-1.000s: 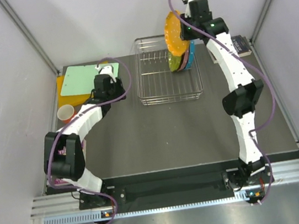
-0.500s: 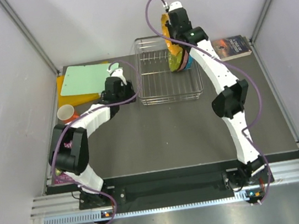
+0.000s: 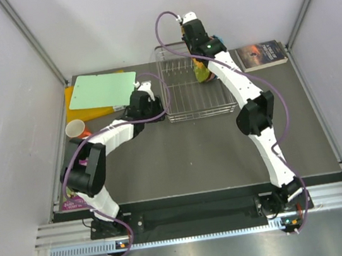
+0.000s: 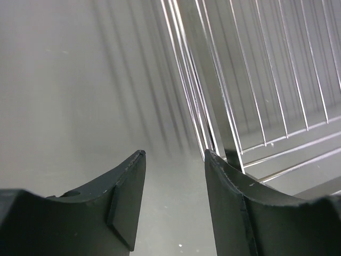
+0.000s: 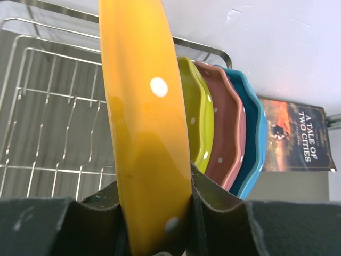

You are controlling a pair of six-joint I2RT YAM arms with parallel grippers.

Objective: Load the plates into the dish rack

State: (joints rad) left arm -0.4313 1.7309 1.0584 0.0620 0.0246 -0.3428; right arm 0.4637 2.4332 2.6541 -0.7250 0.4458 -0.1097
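Observation:
My right gripper (image 5: 157, 213) is shut on the rim of the orange plate (image 5: 144, 133) and holds it upright over the dish rack (image 5: 53, 133). The plate is just left of the yellow-green plate (image 5: 200, 117), the pink plate (image 5: 229, 128) and the blue plate (image 5: 253, 144), which stand on edge in a row at the rack's right end. In the top view the right gripper (image 3: 194, 45) covers most of the plates (image 3: 204, 72). My left gripper (image 4: 173, 154) is open and empty, low over the table at the left side of the rack (image 3: 195, 96), its right finger close to the wire (image 4: 234, 154).
A green cutting board (image 3: 102, 90) lies at the back left with an orange mug (image 3: 75, 128) in front of it. A book (image 3: 262, 53) lies right of the rack, also in the right wrist view (image 5: 298, 136). Grey walls close in the back and sides.
My right arm has swung left and down with the orange plate, bringing it beside the yellow-green plate. My left gripper has moved right to the rack's left side.

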